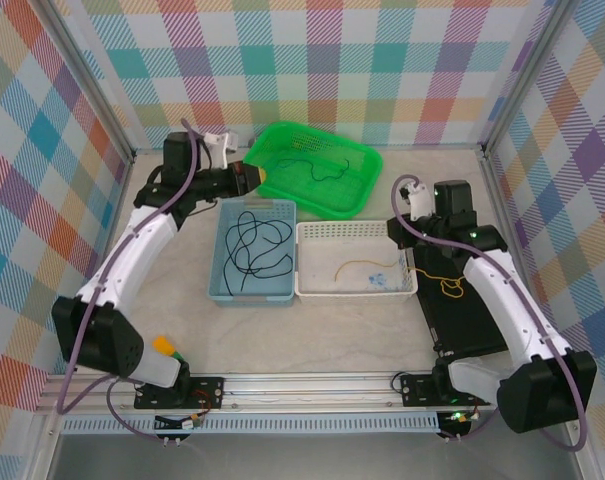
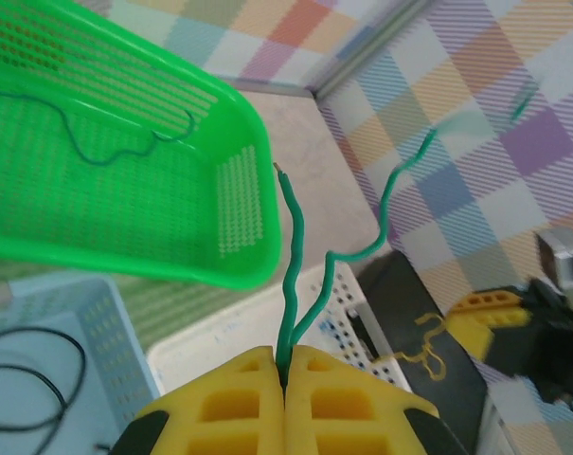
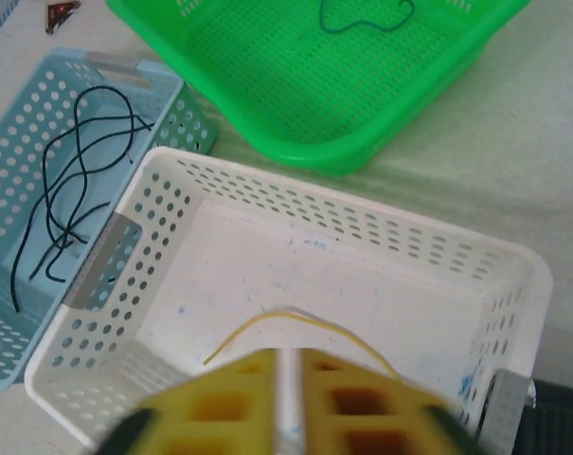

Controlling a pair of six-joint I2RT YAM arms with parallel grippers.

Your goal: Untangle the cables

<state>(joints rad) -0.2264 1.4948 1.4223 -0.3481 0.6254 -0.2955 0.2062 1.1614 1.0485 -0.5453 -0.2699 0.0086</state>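
Cable (image 2: 292, 284), green, tight in left claw (image 2: 284, 365) beside green basket (image 2: 125, 261).

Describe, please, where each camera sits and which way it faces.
Top external: above, behind; looks down on the table; left arm, right arm show.
Left wrist: beside the green basket, facing right; left gripper shut on a green cable.
Right wrist: over the white basket, facing far-left; right gripper shows.
All share the green basket.

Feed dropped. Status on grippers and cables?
Left gripper shut on green cable. Right gripper slightly open over white basket, yellow cable inside. Nothing blocking.
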